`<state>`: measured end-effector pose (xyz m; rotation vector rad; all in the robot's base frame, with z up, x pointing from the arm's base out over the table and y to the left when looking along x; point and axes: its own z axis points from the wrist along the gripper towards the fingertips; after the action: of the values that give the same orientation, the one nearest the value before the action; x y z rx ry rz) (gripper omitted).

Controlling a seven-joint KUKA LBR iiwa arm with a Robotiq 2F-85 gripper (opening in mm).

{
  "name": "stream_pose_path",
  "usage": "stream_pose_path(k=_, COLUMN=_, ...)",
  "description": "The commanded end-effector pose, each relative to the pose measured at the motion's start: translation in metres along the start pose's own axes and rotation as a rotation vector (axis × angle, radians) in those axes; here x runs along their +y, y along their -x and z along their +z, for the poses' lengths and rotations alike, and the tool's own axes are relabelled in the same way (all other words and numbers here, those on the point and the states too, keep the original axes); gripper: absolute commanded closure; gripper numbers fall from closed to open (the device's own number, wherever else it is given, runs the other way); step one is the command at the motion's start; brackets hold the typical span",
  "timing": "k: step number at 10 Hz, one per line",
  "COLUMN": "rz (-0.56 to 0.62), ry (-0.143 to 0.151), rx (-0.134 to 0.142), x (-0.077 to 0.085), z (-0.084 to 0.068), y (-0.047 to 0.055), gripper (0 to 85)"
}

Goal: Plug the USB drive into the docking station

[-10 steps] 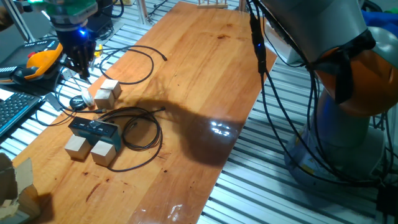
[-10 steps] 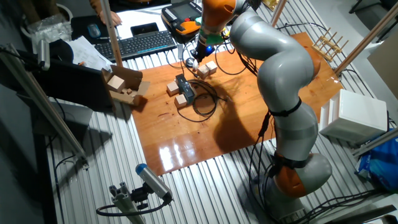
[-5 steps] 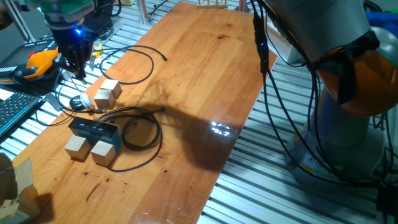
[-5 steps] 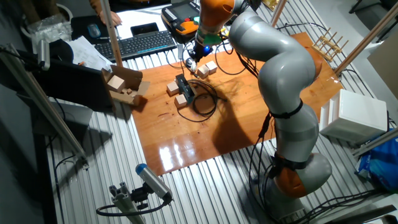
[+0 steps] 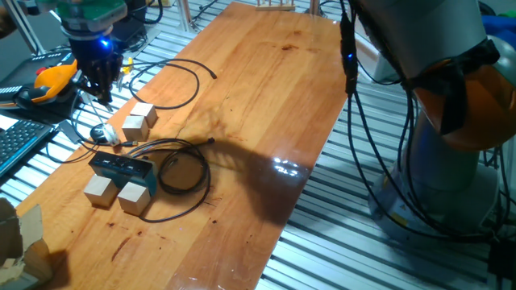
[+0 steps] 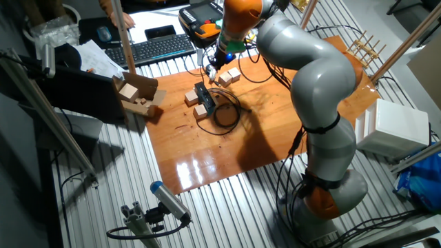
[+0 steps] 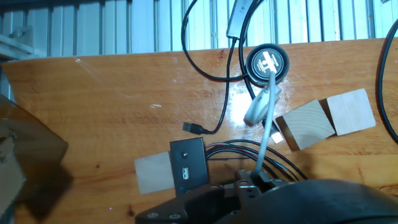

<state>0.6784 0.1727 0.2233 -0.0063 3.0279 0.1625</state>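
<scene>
The dark docking station (image 5: 121,167) lies flat between pale wooden cubes, with black cables looped beside it. It also shows in the other fixed view (image 6: 203,96) and in the hand view (image 7: 186,165), where one port faces up. A white oblong piece, the USB drive (image 7: 255,109), hangs from my gripper by a thin pale strip, near a round black puck (image 7: 267,62). My gripper (image 5: 97,85) hangs above the table's left edge, above the drive and apart from the dock. In the hand view the gripper (image 7: 249,182) is a dark shape. A thin pale strip runs from it toward the puck.
Two wooden cubes (image 5: 139,121) sit right of the puck, and two more (image 5: 117,193) sit in front of the dock. A loose black cable plug (image 7: 194,128) lies near the dock. A keyboard (image 6: 155,47) and an orange meter (image 5: 50,79) lie off the table's left edge.
My gripper has stayed nearly in place. The dock, cubes and cables have not moved.
</scene>
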Motion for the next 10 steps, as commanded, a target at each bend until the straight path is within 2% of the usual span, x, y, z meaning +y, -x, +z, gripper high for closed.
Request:
stream_pose_path(k=1, rz=-0.004, ry=-0.008, rx=0.006, x=-0.0001, z=0.0001, y=0.0, gripper=85.0)
stream_pose_path(k=4, rz=-0.002, ry=0.013, rx=0.069, x=-0.0001, z=0.0001, y=0.0, gripper=85.0)
stream_pose_path(k=5, rz=0.028, ry=0.025, rx=0.092, x=-0.0001, z=0.0001, y=0.0, gripper=85.0)
stream_pose_path(k=6, rz=0.061, ry=0.026, rx=0.122, x=-0.0001, z=0.0001, y=0.0, gripper=85.0)
stream_pose_path(k=8, rz=0.063, ry=0.014, rx=0.135, x=-0.0001, z=0.0001, y=0.0, gripper=85.0)
stream_pose_path(k=10, rz=0.044, ry=0.022, rx=0.151, x=-0.0001, z=0.0001, y=0.0, gripper=85.0)
